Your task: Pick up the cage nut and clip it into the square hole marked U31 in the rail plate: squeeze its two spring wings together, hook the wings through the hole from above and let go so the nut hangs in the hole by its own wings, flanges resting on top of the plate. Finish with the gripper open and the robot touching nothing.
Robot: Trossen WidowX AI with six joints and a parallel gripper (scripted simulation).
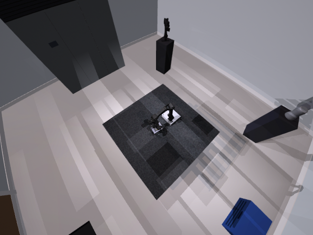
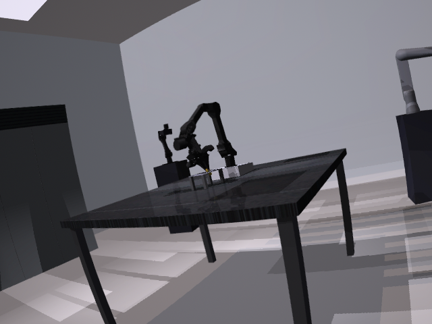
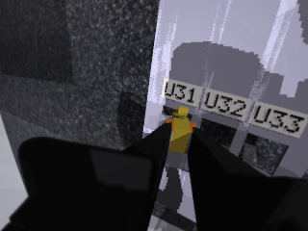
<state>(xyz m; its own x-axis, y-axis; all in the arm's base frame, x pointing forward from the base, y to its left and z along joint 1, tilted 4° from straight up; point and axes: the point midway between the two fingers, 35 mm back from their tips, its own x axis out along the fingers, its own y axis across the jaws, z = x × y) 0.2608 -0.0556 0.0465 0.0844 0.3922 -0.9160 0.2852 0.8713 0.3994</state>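
Note:
The yellow cage nut (image 3: 180, 137) (image 2: 207, 171) with orange parts at its sides is between the fingertips. My gripper (image 3: 179, 132) (image 2: 206, 169) is shut on it. The nut is over the hole marked U31; a dark part of that hole shows just past the nut, below the U31 label (image 3: 179, 92). The silvery rail plate (image 3: 197, 24) (image 1: 153, 131) stands on short legs on the table. Whether the wings are in the hole is hidden by the nut and the fingers.
Beside U31 in the wrist view are the holes marked U32 (image 3: 217, 133) and U33 (image 3: 265, 154). The arm's white base plate (image 1: 175, 116) is close to the rail plate on the dark table (image 1: 161, 161) (image 2: 156, 205).

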